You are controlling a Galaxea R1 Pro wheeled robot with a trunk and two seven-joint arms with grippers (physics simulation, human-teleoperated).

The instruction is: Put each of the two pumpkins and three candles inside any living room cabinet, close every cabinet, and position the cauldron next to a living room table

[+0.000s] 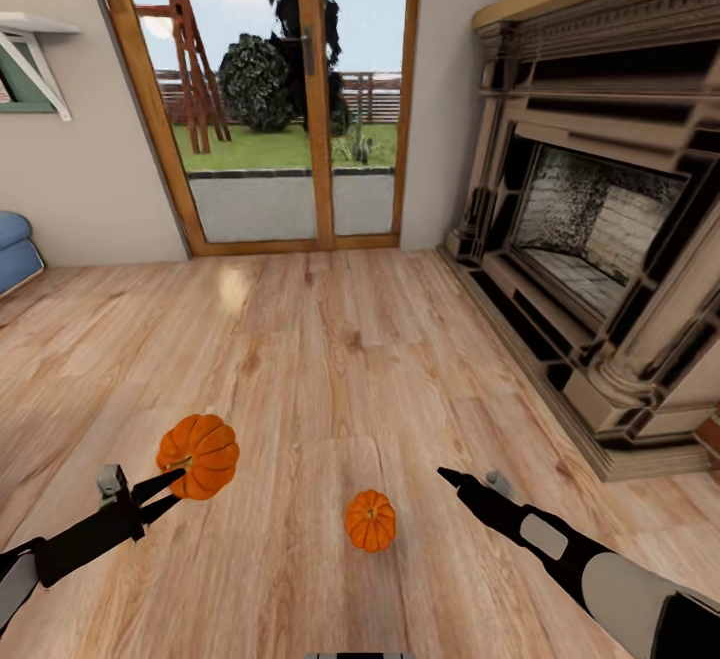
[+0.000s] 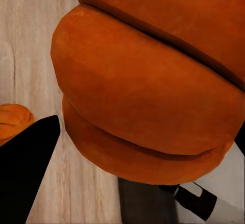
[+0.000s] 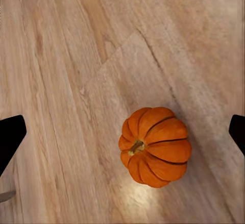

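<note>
My left gripper (image 1: 176, 491) is shut on a ribbed orange pumpkin (image 1: 200, 454), held up off the wood floor at the lower left of the head view. In the left wrist view that pumpkin (image 2: 153, 91) bulges between the black fingers (image 2: 25, 168). A second, smaller-looking pumpkin (image 1: 370, 520) sits on the floor between my arms, stem up. My right gripper (image 1: 447, 477) hovers open just right of it. The right wrist view looks straight down on this pumpkin (image 3: 155, 145), with the fingertips (image 3: 10, 134) spread wide on either side. No candles, cabinet or cauldron are in sight.
A large stone fireplace (image 1: 600, 239) with a raised hearth fills the right side. Wood-framed glass doors (image 1: 270, 89) stand in the far wall. A blue seat (image 1: 12, 244) pokes in at the left edge under a wall shelf (image 1: 30, 29). Bare floorboards (image 1: 330, 339) stretch ahead.
</note>
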